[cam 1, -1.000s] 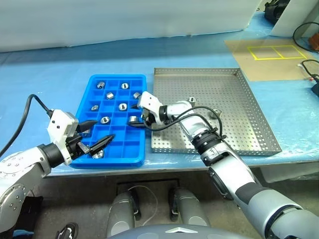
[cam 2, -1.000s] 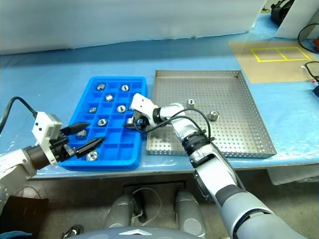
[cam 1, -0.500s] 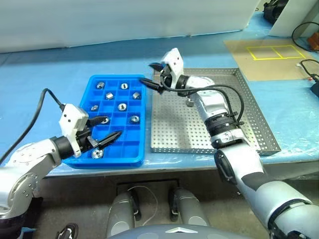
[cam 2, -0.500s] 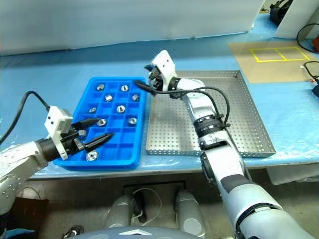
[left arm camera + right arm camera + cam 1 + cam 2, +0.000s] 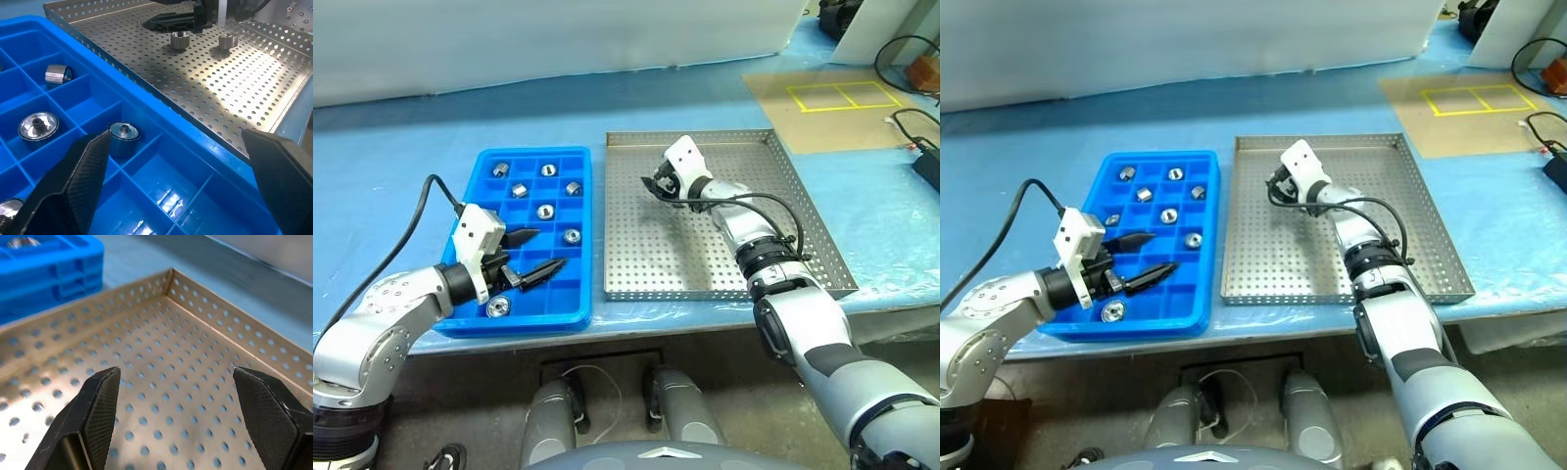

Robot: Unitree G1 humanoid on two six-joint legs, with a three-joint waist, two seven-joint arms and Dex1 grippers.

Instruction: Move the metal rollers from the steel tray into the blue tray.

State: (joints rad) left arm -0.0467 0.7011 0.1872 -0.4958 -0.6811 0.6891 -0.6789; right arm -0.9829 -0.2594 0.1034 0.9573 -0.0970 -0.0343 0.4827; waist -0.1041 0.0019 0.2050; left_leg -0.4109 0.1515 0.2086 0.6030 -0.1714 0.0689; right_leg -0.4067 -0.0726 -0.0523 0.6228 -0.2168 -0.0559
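We had our right gripper (image 5: 658,185) over the far part of the steel tray (image 5: 656,264), its fingers spread apart and holding nothing. The right wrist view showed bare perforated floor between them. Two metal rollers (image 5: 180,40) stood on that floor just beside the gripper, close to each other. Ten more already lay in separate compartments of the blue tray (image 5: 570,311), which sat just left of the steel one on the desk (image 5: 401,166).

Our left gripper (image 5: 530,256) hung wide open and empty over the near compartments of the blue tray.

The step in hand, as we judged it, was fetching the next roller. To do it well, we needed to turn the right gripper until one roller lay squarely between the fingers, lower it until the tips nearly met the floor, and close across the roller's round side. The neighbouring roller stood near enough to be knocked, so the approach wanted care.
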